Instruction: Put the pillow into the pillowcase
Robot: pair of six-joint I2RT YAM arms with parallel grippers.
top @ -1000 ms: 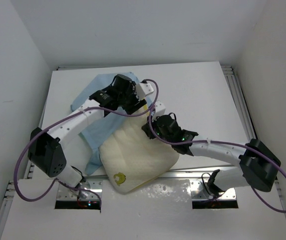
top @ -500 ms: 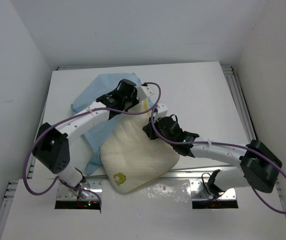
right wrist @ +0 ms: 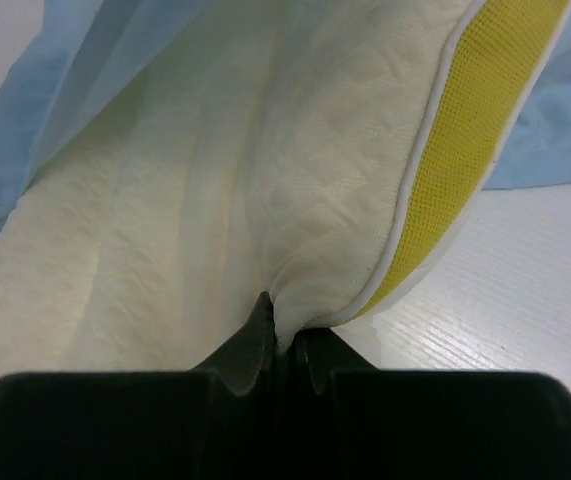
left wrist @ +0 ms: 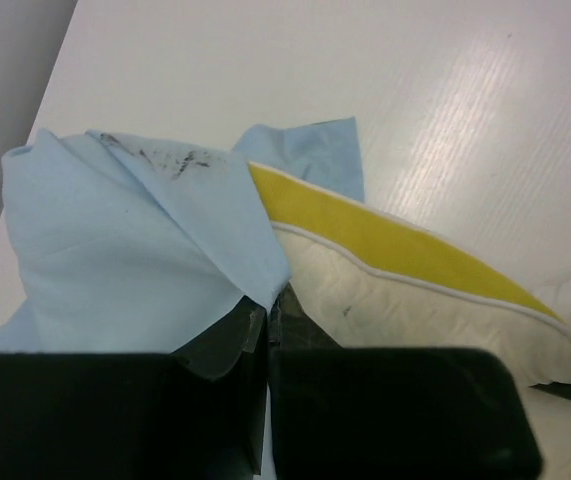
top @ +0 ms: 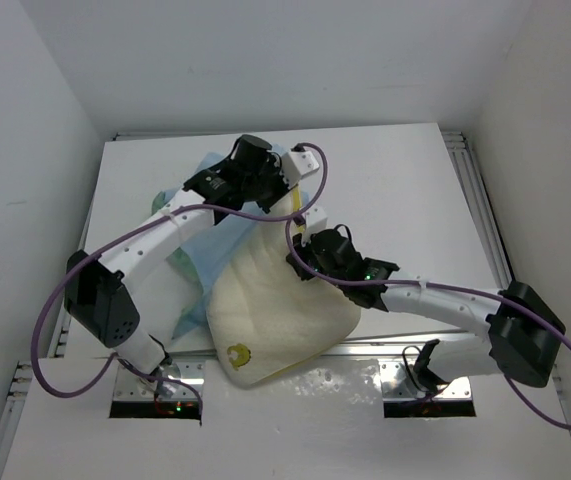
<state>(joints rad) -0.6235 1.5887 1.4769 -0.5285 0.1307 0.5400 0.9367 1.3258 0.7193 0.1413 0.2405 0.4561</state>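
Left gripper (left wrist: 267, 312) clamped on the pillowcase (left wrist: 135, 230) edge, just beside the far corner of the pillow (right wrist: 215, 200). Right gripper (right wrist: 283, 335) pinches its right seam. We judge the pillow's long axis runs near-to-far, far end toward the case; left arm nearer.

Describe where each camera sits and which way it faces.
Top external: above and behind, looking down at the table; left arm and right arm show.
Left wrist: on its arm, facing the pillowcase; left hand shows.
Right wrist: likewise, facing the pillow; right hand shows.
Shared: both wrist views show the pillow's yellow edge.
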